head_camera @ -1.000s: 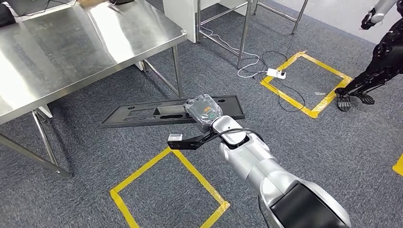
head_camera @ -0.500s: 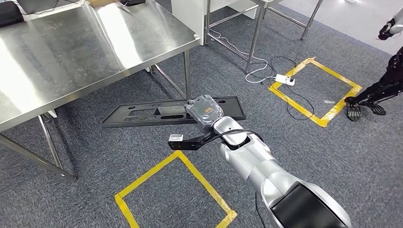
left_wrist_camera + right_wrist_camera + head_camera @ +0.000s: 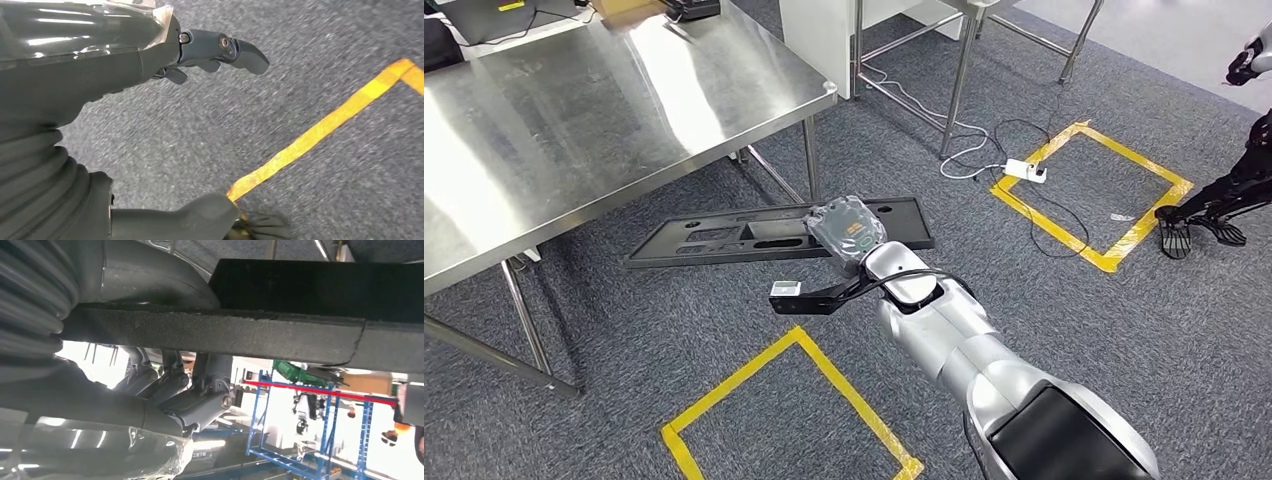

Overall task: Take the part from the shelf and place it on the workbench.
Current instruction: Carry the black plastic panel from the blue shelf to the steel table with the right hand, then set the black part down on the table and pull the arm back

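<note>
Grey carpet is crossed while the long black part (image 3: 774, 237), held by the right robot hand (image 3: 849, 232), is stretched leftward toward the table (image 3: 604, 110).

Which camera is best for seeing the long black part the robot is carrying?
The head view: it shows the whole black part held by the right hand. The right wrist view shows just its edge close up; the left wrist view shows carpet.

Silver arm (image 3: 964, 345) with black cable, grey ribbed wrist cover, dark-fingered hand (image 3: 200, 50).
</note>
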Controlling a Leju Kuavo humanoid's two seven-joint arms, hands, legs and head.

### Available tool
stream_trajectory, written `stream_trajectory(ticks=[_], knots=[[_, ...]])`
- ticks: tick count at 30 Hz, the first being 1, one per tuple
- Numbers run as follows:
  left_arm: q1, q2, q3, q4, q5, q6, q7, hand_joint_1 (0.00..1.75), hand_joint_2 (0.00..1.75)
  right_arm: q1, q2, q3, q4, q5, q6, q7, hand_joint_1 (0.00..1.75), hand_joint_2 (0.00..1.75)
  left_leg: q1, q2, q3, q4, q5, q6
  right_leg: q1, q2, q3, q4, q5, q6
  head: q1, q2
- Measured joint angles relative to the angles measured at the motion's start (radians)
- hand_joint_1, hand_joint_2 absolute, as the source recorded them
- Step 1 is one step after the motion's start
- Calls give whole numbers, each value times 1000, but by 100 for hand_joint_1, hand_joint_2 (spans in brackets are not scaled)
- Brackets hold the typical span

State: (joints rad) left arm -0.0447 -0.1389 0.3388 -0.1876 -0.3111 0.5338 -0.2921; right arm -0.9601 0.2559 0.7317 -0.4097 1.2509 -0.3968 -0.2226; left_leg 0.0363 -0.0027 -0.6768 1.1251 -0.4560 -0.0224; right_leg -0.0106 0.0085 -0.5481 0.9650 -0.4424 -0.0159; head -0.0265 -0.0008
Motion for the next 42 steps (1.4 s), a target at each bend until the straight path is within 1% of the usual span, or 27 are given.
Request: stream_trajectory(ticks=[1,2,5,7,8,11,12,13,14,16,17,18,20,22,25,27,28,29,30,32,33,34,35,37,39,40,42], knots=[[0,1,0,0,1,0,0,0,175,-1,1,0,0,0,0,-1,150,175,1,2,23,-63,28,-2,0,1,7,2,-7,6,0,0],[-1,1,1,0,2,2,1,0,175,-2,3,0,0,0,0,-1,150,175,-1,3,42,-105,41,3,1,1,10,4,-14,13,-1,0],[-2,1,6,0,6,14,6,0,175,-2,9,0,0,2,0,-4,150,175,-11,2,62,-125,37,32,8,3,16,13,-22,34,-2,0],[-2,0,10,0,8,19,9,0,175,-3,14,0,0,2,-1,-6,150,175,-12,1,76,-130,40,45,9,2,0,51,-33,44,0,0],[-2,0,11,0,8,21,9,0,175,-5,15,0,0,2,-1,-6,150,175,-12,0,83,-131,38,51,8,1,-27,97,-46,45,0,0],[-4,0,15,0,8,22,9,0,175,-3,18,0,1,3,-1,-4,150,175,-16,-3,95,-133,24,64,6,0,-157,293,-102,38,2,0],[-4,0,17,0,8,22,9,0,175,-1,18,0,1,4,-1,-1,150,175,-18,-4,101,-133,18,66,6,0,-186,320,-107,38,3,0],[-3,0,18,0,8,22,9,0,175,1,19,0,2,6,-1,4,150,175,-19,-6,109,-133,12,66,7,0,-195,309,-95,39,3,0],[-3,-1,18,0,8,22,9,0,175,2,19,0,2,8,-1,10,150,175,-20,-7,118,-133,5,65,7,0,-184,260,-65,44,3,0],[-2,-1,20,0,4,19,9,0,175,0,20,0,2,12,-1,28,150,175,-23,-9,137,-132,-11,59,10,-2,-135,113,17,51,4,0],[-3,-1,20,0,2,18,9,0,175,-3,19,0,2,14,-1,37,150,175,-24,-10,143,-132,-18,54,13,-4,-115,58,40,46,6,0],[-4,-1,20,0,0,16,8,0,175,-6,18,0,2,16,-2,46,150,175,-25,-11,145,-134,-24,49,16,-6,-103,28,55,37,8,0],[-4,-1,21,0,-3,14,6,0,175,-17,14,-4,1,20,-3,62,150,175,-26,-11,148,-131,-29,38,17,-5,-92,19,54,16,9,0],[-4,0,21,0,-9,10,3,0,175,-31,7,-11,-4,25,-3,74,150,175,-23,-8,140,-102,-35,29,10,-3,-75,13,55,4,8,0],[-5,0,21,0,-19,2,0,0,175,-62,0,-23,-14,34,-2,81,150,175,-19,-4,62,39,-75,19,8,-2,-55,8,44,-12,4,0],[-4,0,21,0,-22,-2,0,0,175,-73,-4,-27,-19,39,-1,81,150,175,-18,-4,0,129,-115,14,11,-2,-46,8,36,-19,3,0],[-3,1,21,0,-23,-3,0,0,175,-75,-7,-29,-21,43,-1,81,150,175,-17,-3,-23,150,-122,12,12,-1,-39,9,30,-20,3,0],[-2,1,21,0,-24,-3,0,0,175,-77,-10,-31,-23,50,0,81,150,175,-17,-3,-37,149,-113,11,14,0,-30,9,22,-20,2,0],[-1,1,22,0,-25,-4,0,0,175,-77,-12,-32,-26,57,0,81,150,175,-17,-2,-33,112,-80,13,15,2,-20,9,15,-18,2,0],[0,3,23,0,-29,-3,0,0,175,-81,-14,-35,-33,68,1,80,150,175,-19,-1,10,-22,15,25,17,5,0,9,0,-14,3,0],[-1,5,24,0,-30,-3,-1,0,175,-86,-15,-36,-35,71,2,79,150,175,-23,0,31,-81,41,33,18,5,6,8,-6,-11,4,0],[-3,7,25,0,-31,-2,-1,0,175,-90,-15,-36,-38,74,3,78,150,175,-28,0,46,-118,53,42,19,6,9,7,-11,-6,3,0],[-4,8,25,-1,-31,-2,-1,0,175,-93,-16,-37,-40,76,4,76,150,175,-32,0,52,-134,48,50,20,6,10,11,-12,0,3,0],[-3,8,25,-2,-31,-1,0,0,175,-96,-16,-37,-44,79,5,71,150,175,-36,-1,64,-145,46,63,24,6,15,19,-10,12,2,0],[-1,8,26,-2,-30,-1,0,0,175,-97,-15,-37,-47,82,6,67,150,175,-31,0,87,-156,48,71,27,5,11,38,-20,18,2,0],[-2,8,27,-2,-29,-1,0,0,175,-99,-15,-37,-49,83,6,65,150,175,-28,0,99,-159,48,75,25,4,-3,66,-33,19,4,0],[-5,7,29,-2,-27,0,0,0,175,-102,-13,-37,-50,85,8,62,150,175,-26,0,111,-163,44,79,18,3,-68,181,-72,21,8,0]])
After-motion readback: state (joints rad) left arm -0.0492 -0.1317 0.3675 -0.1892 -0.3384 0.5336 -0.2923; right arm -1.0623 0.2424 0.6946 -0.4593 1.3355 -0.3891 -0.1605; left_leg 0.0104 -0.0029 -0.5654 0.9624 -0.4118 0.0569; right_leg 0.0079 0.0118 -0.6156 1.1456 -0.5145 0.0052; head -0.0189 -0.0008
